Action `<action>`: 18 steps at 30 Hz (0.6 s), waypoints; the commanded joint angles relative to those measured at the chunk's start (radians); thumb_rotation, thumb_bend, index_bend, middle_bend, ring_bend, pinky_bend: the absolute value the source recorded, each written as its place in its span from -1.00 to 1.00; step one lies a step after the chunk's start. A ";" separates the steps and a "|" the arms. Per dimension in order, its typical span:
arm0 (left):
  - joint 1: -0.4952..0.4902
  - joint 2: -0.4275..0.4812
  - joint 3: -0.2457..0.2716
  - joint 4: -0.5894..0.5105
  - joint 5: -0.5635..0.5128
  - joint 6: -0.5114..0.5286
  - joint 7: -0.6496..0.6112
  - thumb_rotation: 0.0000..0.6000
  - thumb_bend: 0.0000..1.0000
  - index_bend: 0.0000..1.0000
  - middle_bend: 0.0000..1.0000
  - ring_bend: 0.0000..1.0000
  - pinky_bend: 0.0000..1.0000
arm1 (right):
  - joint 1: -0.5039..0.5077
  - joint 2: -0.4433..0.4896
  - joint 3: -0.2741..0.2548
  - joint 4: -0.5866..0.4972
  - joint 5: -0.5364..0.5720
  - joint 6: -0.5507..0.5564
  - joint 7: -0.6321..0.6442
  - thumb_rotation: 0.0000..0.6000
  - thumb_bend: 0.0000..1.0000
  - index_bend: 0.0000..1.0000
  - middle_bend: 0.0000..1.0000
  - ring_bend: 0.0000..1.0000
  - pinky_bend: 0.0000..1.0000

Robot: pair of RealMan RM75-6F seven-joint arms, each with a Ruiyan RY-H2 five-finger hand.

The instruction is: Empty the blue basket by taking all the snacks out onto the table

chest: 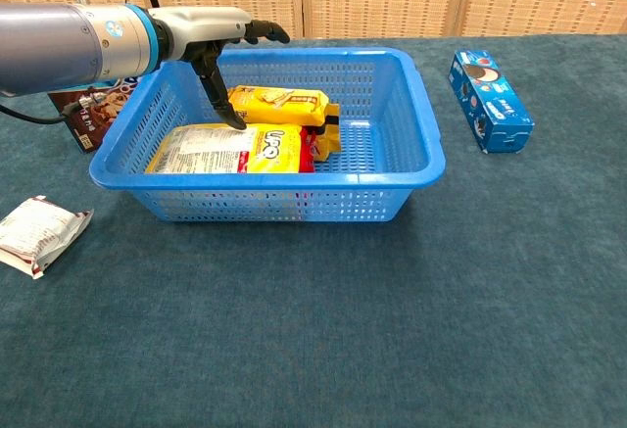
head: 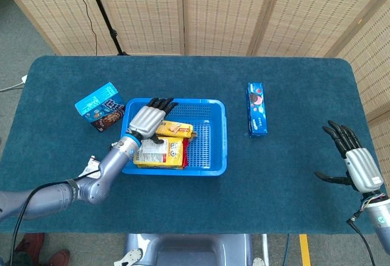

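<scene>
Your left hand (chest: 211, 31) hovered over blue basket (chest: 411, 168), centre-left of frame, fingers spread, holding nothing; thumb tip reached down near large yellow packet (chest: 227, 149). Right hand (head: 356, 165) idled open, far right.

Progress: roughly half. Left inside: large packet, small yellow packet (chest: 279, 105), long axes left-right. Already out on table (chest: 392, 330): chocolate box (head: 99, 106), white sachet (chest: 37, 232), blue biscuit box (chest: 490, 100).

white, dark-outlined "upq"-like letters on the large yellow packet (chest: 227, 148), other print too small
</scene>
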 commanded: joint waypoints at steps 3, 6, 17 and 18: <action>-0.017 -0.032 0.005 0.038 -0.010 -0.006 -0.003 1.00 -0.78 -1.00 -1.00 -1.00 -0.88 | 0.002 -0.003 -0.001 0.005 -0.003 -0.003 0.002 1.00 -1.00 -1.00 -1.00 -1.00 -1.00; -0.031 -0.065 0.007 0.075 -0.007 -0.008 -0.005 1.00 -0.76 -0.98 -1.00 -1.00 -0.75 | 0.004 -0.004 0.000 0.007 0.001 -0.008 0.007 1.00 -1.00 -1.00 -1.00 -1.00 -1.00; -0.044 -0.123 0.008 0.143 0.019 0.012 -0.022 1.00 -0.52 -0.16 -0.34 -0.32 -0.13 | 0.009 -0.007 0.001 0.018 0.004 -0.021 0.018 1.00 -1.00 -1.00 -1.00 -1.00 -1.00; -0.042 -0.125 0.007 0.144 0.025 0.016 -0.025 1.00 -0.51 -0.11 -0.29 -0.28 -0.10 | 0.009 -0.007 0.002 0.018 0.004 -0.021 0.020 1.00 -1.00 -1.00 -1.00 -1.00 -1.00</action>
